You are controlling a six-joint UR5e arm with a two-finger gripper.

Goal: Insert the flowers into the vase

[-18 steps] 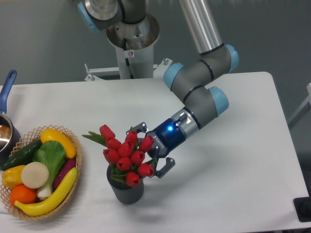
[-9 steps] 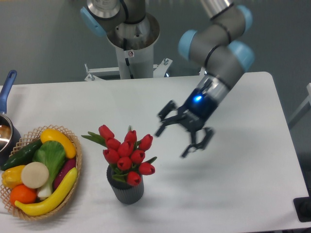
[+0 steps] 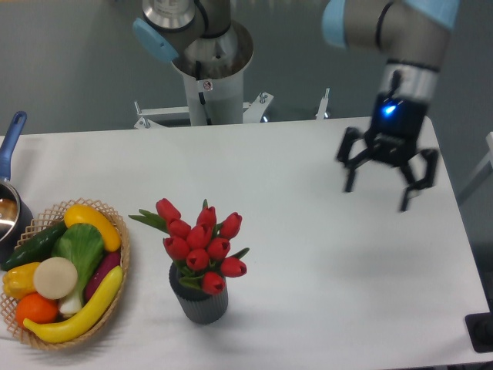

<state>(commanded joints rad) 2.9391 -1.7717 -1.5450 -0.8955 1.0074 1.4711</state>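
Note:
The flowers [image 3: 199, 244], a bunch of red tulips with green leaves, stand upright in the vase [image 3: 199, 300], a small dark grey ribbed cylinder near the table's front. My gripper [image 3: 377, 194] hangs open and empty far to the right, above the table's right side, well apart from the vase. Its black fingers [image 3: 349, 173] point downward.
A woven basket [image 3: 119, 266] with toy vegetables and fruit sits at the front left. A blue-handled pot [image 3: 9, 202] shows at the left edge. The robot base [image 3: 208, 58] stands behind the table. A dark object [image 3: 481, 330] is at the front right corner.
The gripper let go of the flowers, which stay in the vase, then pulled away up and to the right across the table, turning its fingers downward.

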